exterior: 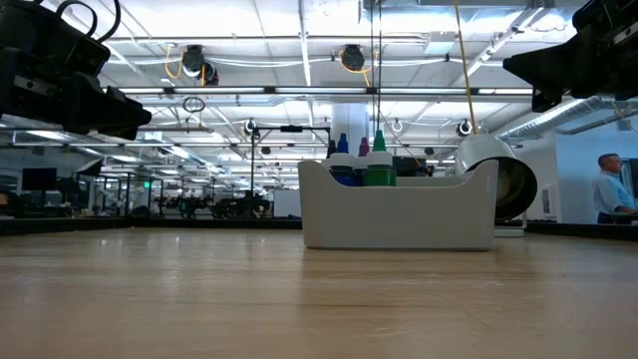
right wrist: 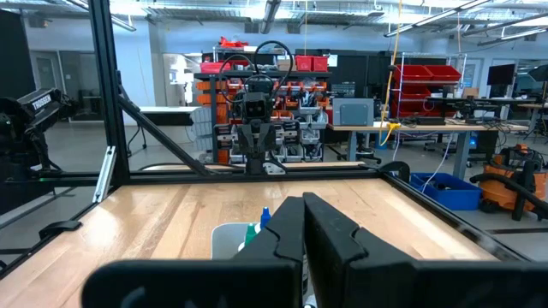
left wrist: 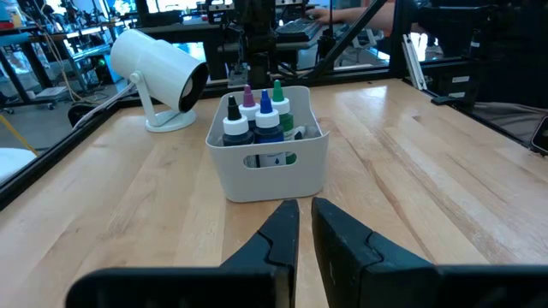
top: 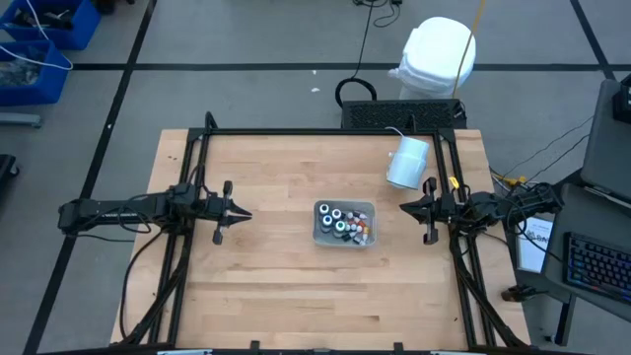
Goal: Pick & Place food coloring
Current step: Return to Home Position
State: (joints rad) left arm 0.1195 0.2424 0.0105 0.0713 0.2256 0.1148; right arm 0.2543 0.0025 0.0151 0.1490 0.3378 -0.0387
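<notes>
Closed jaws of the left gripper fill the foreground of its wrist view. They are pinched to a thin slit, grasp nothing, and point across the wooden counter at a small pale bin.

The food coloring stands upright and packed together inside that bin, with black, purple, blue and green tips poking above the rim.

From overhead, the bin sits near the middle of the counter with the food coloring clustered in it. It lies between the two arms, nearer the right one. The left gripper is held well apart from it on one side. The right gripper faces it from the other, its jaws also pressed together and empty.

At counter level, both arms hang clear of the wood, and coloured caps show over the bin wall.

A white cylinder on a round foot stands beyond the bin on the right arm's side, apart from it.

A person stands in the room behind, at the far right.
</notes>
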